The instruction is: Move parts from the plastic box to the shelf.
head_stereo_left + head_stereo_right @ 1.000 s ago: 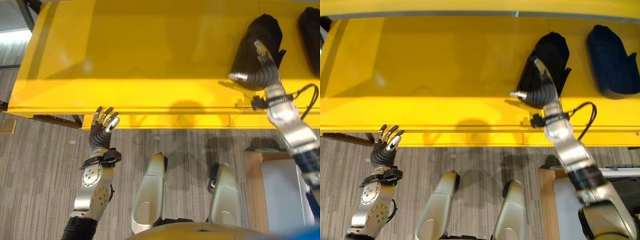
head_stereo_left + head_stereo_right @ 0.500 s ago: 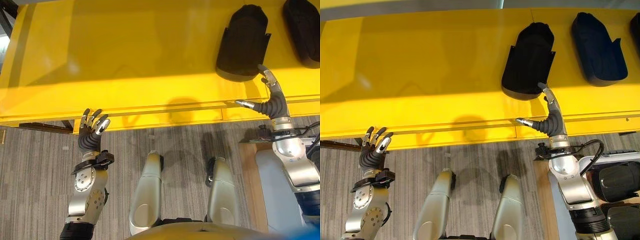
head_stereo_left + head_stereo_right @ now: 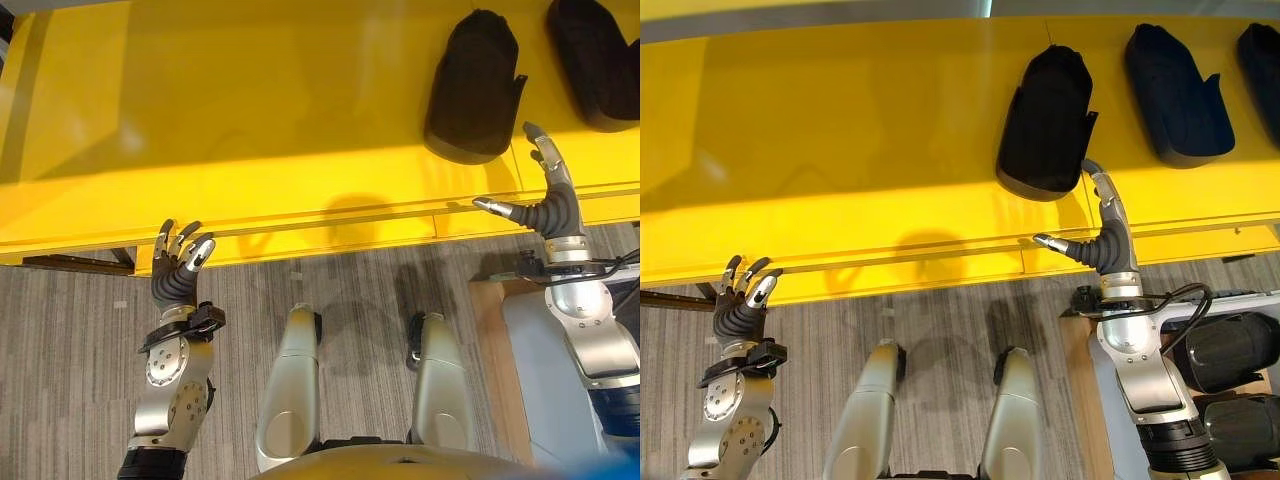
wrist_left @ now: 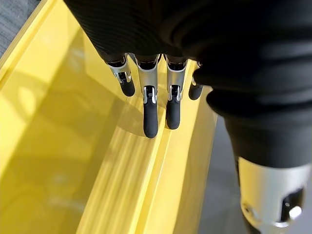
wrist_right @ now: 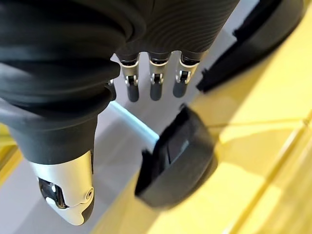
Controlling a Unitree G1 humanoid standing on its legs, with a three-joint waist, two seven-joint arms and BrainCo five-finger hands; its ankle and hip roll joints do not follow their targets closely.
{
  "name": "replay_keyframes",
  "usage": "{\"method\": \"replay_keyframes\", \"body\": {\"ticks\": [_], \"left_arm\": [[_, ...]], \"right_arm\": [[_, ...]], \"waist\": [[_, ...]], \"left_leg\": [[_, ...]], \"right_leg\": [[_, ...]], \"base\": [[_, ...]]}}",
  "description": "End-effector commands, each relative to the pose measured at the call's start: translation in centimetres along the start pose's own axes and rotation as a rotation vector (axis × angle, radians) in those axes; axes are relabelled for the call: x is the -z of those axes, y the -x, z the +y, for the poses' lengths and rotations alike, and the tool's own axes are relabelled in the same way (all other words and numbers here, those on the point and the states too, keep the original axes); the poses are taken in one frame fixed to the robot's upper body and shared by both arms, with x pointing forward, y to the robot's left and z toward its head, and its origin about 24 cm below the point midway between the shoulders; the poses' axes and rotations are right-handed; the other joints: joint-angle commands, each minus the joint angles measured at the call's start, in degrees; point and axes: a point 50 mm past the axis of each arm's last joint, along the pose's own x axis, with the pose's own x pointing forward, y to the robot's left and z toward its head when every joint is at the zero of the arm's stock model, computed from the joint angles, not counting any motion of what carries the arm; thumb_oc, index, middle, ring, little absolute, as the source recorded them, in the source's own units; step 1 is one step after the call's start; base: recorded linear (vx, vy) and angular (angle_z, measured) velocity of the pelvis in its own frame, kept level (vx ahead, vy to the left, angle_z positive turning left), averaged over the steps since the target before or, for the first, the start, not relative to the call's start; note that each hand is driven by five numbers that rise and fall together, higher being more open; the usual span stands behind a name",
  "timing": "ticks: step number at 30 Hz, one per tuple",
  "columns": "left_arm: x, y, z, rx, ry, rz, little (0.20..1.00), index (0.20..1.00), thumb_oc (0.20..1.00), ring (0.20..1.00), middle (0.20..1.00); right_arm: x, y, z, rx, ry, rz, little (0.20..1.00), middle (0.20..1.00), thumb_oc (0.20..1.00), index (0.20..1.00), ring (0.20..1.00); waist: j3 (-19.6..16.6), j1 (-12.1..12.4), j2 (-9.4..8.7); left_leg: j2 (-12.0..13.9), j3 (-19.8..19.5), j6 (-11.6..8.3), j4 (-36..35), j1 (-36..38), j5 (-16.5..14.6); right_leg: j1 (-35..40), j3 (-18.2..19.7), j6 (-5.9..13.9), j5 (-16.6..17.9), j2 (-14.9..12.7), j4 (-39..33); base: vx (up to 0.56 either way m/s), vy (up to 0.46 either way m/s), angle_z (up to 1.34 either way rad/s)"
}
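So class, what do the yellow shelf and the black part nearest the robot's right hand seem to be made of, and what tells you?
Yellow shelf: probably painted metal or laminate with a glossy finish, since it shows soft reflections and a straight seamed front edge. Black part: likely moulded plastic, matte; it has a rounded shell shape with a dull, even surface. The right hand is open just in front of it.

No text, label or number can be read anywhere — shelf [image 3: 840, 150] and parts alike.
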Motion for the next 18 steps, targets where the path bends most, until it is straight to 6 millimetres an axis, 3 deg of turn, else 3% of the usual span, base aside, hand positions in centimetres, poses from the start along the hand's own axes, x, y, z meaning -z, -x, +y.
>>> {"method": "replay_keyframes", "body": {"ticks": [1, 8, 11, 12, 18], "left_arm": [[-0.5, 0.0, -2.3, 0.099, -0.007, -0.052, 1.000, 1.000, 1.000, 1.000, 1.000], [-0.5, -0.1, -2.4, 0.103, -0.006, -0.052, 1.000, 1.000, 1.000, 1.000, 1.000], [-0.3, -0.2, -2.6, 0.116, 0.001, -0.038, 1.000, 1.000, 1.000, 1.000, 1.000], [-0.4, -0.2, -2.6, 0.116, 0.002, -0.038, 1.000, 1.000, 1.000, 1.000, 1.000], [-0.3, -0.4, -2.9, 0.147, 0.009, -0.018, 1.000, 1.000, 1.000, 1.000, 1.000]], "right_arm": [[-1.1, -1.3, -1.8, 0.132, 0.011, -0.081, 1.000, 1.000, 1.000, 1.000, 1.000], [-0.6, -2.3, -1.2, 0.192, -0.144, -0.038, 1.000, 1.000, 1.000, 1.000, 1.000], [-1.1, -3.4, -0.4, 0.214, -0.365, -0.032, 1.000, 1.000, 1.000, 1.000, 1.000], [-1.1, -3.5, -0.4, 0.214, -0.367, -0.033, 1.000, 1.000, 1.000, 1.000, 1.000], [-1.9, -6.6, -0.4, 0.233, -0.601, -0.032, 1.000, 1.000, 1.000, 1.000, 1.000]], "waist": [[-2.64, -0.71, 1.96], [-2.63, -0.28, 2.14], [-2.58, 0.26, 2.28], [-2.53, 0.23, 2.26], [-2.32, 1.61, 2.24]], "left_leg": [[0.38, -0.88, 3.31, -2.39, 0.04, -1.94], [0.21, -0.95, 3.42, -2.11, -0.24, -1.87], [0.05, -1.02, 3.51, -2.18, -0.37, -1.75], [0.05, -1.02, 3.51, -2.17, -0.38, -1.75], [-0.41, -1.02, 3.57, -2.03, -0.53, -1.59]], "right_leg": [[6.64, -0.70, -4.83, -7.90, 0.76, 2.29], [6.55, -0.79, -4.92, -7.91, 0.82, 2.47], [6.27, -0.85, -5.06, -7.93, 0.84, 2.68], [6.26, -0.85, -5.06, -7.93, 0.84, 2.69], [6.12, -0.91, -5.16, -7.96, 0.62, 3.12]], "base": [[0.00, 0.000, 0.00], [0.00, -0.001, -0.01], [0.00, 0.000, 0.00], [0.00, 0.000, 0.00], [0.00, 0.000, 0.00]]}}
